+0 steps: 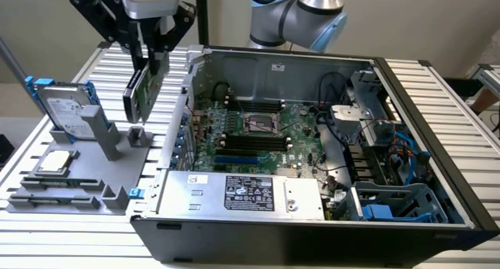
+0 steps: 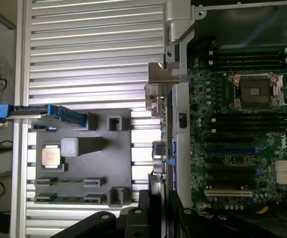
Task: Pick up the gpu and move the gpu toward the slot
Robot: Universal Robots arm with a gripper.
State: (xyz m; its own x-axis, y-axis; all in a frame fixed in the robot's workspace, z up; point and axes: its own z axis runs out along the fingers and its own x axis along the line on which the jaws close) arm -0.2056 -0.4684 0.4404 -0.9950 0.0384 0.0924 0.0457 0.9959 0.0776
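**GPU held in air, beside open case**

Gripper [image 1: 151,63] is clamping the gpu [image 1: 142,96] by its upper edge, fingers closed on both faces. Card is hanging near-vertical, slightly tilted, clear of everything below. It is hovering over the far end of the grey fixture tray [image 1: 86,184], just outside the PC case [image 1: 312,234] wall on the exterior view's left.

The slot [image 1: 234,161], blue strip on the motherboard [image 1: 270,125], is sitting inside the case w/ nothing in it, well apart from the card, lower and toward the exterior view's right. Black memory slots [image 1: 254,143] are lying just beyond it.

On the tray: hard drive [image 1: 67,113] w/ blue rails standing upright in its holder, CPU chip [image 1: 55,162] lying flat nearer the camera. Tray and case are both resting on the slatted metal tabletop [image 1: 441,87]
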